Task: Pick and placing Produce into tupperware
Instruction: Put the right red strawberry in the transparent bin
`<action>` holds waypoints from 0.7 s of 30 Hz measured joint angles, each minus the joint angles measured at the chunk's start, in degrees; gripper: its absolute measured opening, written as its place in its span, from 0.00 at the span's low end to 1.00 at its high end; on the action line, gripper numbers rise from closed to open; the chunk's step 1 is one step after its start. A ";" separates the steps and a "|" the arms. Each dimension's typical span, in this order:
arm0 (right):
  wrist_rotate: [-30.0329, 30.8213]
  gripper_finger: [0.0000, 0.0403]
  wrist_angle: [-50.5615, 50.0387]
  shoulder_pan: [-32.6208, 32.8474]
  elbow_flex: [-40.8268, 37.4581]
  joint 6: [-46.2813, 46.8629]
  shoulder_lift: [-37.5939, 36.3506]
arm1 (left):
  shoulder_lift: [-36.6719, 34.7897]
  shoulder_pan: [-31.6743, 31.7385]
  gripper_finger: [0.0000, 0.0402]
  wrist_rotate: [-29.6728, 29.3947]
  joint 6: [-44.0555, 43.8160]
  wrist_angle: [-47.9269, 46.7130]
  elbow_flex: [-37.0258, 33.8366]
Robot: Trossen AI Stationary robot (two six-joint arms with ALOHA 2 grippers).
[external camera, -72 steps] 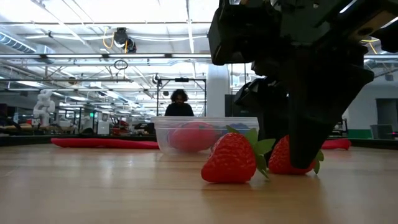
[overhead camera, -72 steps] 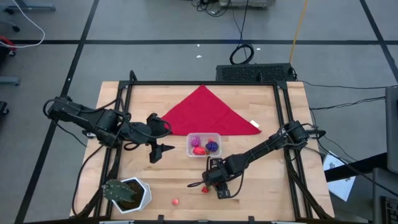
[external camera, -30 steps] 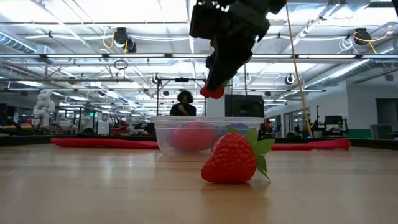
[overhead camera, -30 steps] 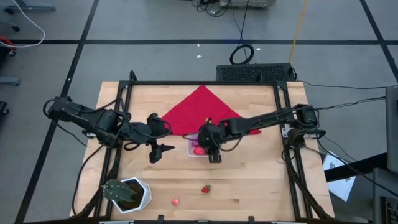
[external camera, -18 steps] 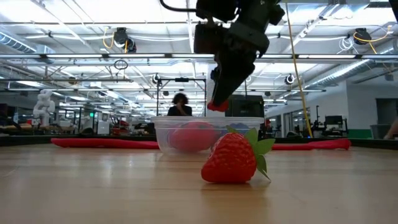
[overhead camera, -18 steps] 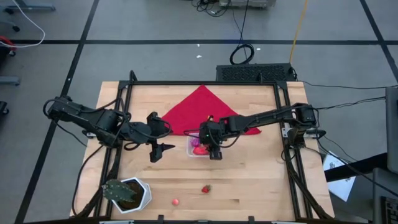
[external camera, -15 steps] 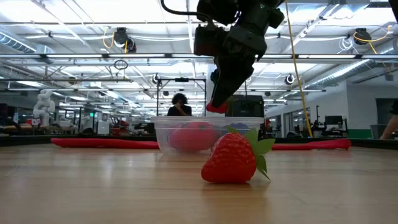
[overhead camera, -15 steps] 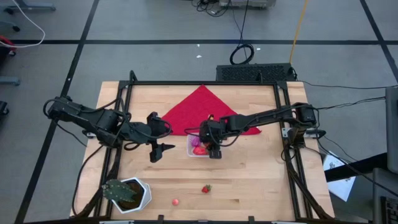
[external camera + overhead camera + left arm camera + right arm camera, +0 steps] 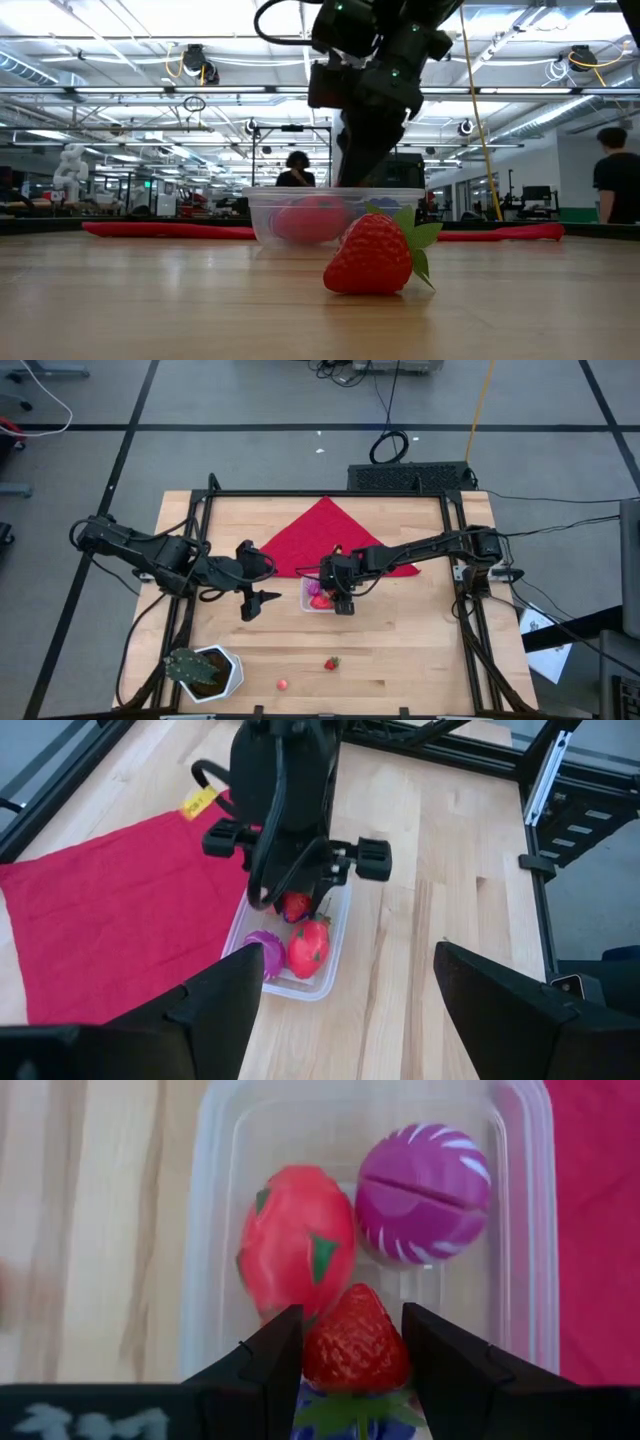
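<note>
Wood table (image 9: 420, 650): cloth (image 9: 325, 540), tub (image 9: 308, 600), strawberry (image 9: 330, 663), pot (image 9: 225, 672).

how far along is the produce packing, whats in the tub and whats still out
Done: the clear tub already holds a red dragon-fruit-like toy and a purple striped ball. In hand: the right gripper holds a strawberry just above the tub. Left: a second strawberry and a small red ball lie on the table near the front edge. The left gripper waits open beside the tub.
</note>
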 joint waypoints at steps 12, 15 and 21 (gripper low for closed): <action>0.00 0.39 1.92 0.01 0.03 -2.21 0.40 | 0.00 0.00 0.74 0.02 0.26 -0.37 0.00; 0.00 0.39 1.83 0.02 0.03 -2.21 0.40 | 0.00 0.00 0.74 0.02 0.26 -0.38 0.01; 0.01 0.39 2.00 0.02 0.03 -1.18 0.40 | 0.00 0.00 0.74 0.02 0.13 -0.41 0.02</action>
